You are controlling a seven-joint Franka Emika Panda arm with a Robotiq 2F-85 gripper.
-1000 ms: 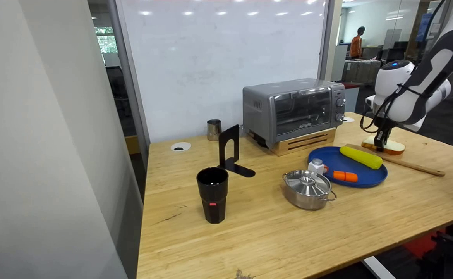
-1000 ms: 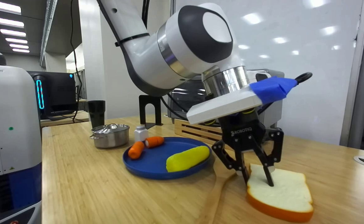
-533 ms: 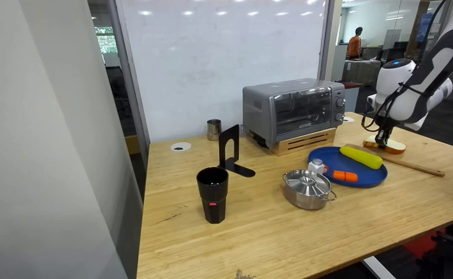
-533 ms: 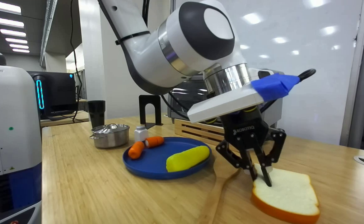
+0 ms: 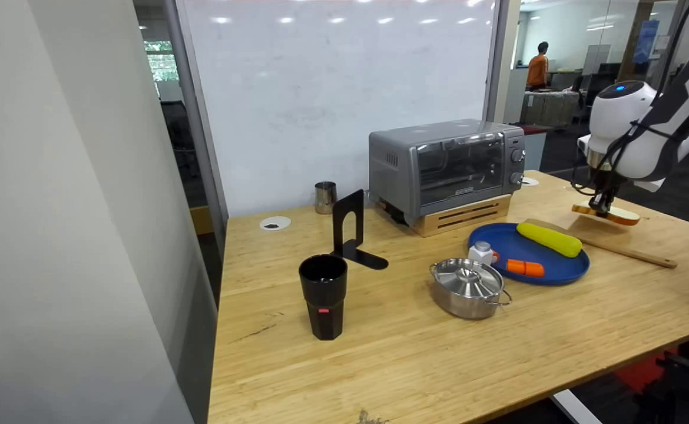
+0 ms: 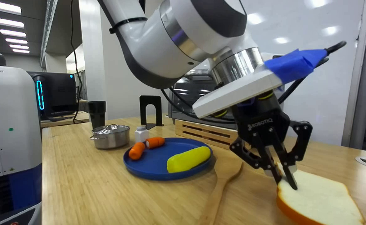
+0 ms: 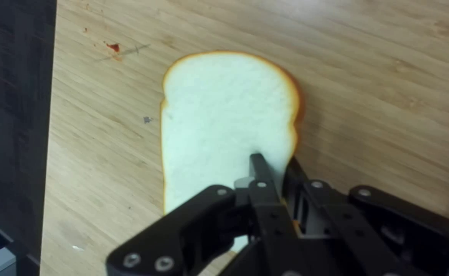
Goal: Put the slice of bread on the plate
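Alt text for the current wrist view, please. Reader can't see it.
The robot's gripper pinches a slice of bread by its lower right edge, one finger over the white face, the other beyond the crust. Behind it is a light wooden table with a red stain at upper left; dark floor shows along the left.

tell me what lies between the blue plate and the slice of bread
In both exterior views, a long-handled wooden utensil lies on the table between the blue plate and the slice of bread, held by the gripper.
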